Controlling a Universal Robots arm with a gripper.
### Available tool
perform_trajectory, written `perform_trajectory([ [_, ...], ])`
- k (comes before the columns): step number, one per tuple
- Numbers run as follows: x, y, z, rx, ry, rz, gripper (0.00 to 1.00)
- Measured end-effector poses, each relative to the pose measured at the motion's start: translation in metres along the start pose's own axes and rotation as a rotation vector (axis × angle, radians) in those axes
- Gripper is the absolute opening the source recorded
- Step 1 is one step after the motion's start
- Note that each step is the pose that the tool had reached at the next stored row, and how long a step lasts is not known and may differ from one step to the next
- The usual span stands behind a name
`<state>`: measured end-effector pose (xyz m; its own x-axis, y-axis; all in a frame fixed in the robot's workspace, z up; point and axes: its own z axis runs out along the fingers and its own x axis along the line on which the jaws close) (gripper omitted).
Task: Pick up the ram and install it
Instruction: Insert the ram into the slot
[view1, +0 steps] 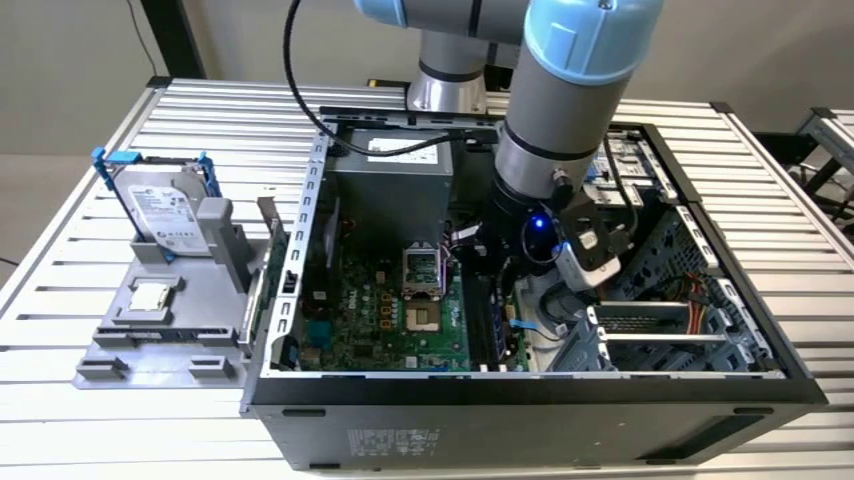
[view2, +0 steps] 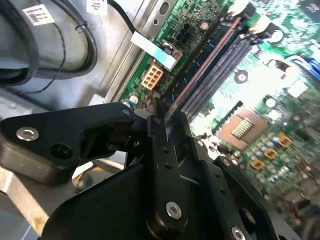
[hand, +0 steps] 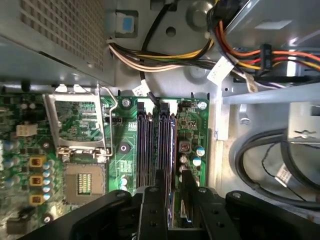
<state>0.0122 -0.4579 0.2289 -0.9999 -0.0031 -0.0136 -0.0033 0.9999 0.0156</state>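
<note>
On the exterior view's left, a hard drive (view1: 167, 210) stands on the desk (view1: 80, 270). Rightward, inside the open computer case (view1: 534, 400), the open fingers (hand: 172, 210) hang over the ram (hand: 175, 165) in the slots (hand: 152, 145).

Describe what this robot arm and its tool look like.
The arm is a thick grey tube with light blue joint caps. A black cable loops beside it. Near the wrist sits a black housing with a blue light. The tool is matte black, built of angular linkage plates with silver screw heads.
</note>
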Motion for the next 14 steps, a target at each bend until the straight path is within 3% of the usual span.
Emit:
perform_trajectory([
  [5, -0.0003, 0.0, -0.0191, 0.0001, 0.0001, 0.001, 1.0],
  [9, -0.0003, -0.0001, -0.0198, 0.0, 0.0001, 0.001, 1.0],
  [10, -0.0003, -0.0002, -0.0198, 0.0, 0.0001, 0.001, 0.0],
  [14, -0.0003, -0.0002, -0.0199, 0.0001, 0.0001, 0.001, 0.0],
])
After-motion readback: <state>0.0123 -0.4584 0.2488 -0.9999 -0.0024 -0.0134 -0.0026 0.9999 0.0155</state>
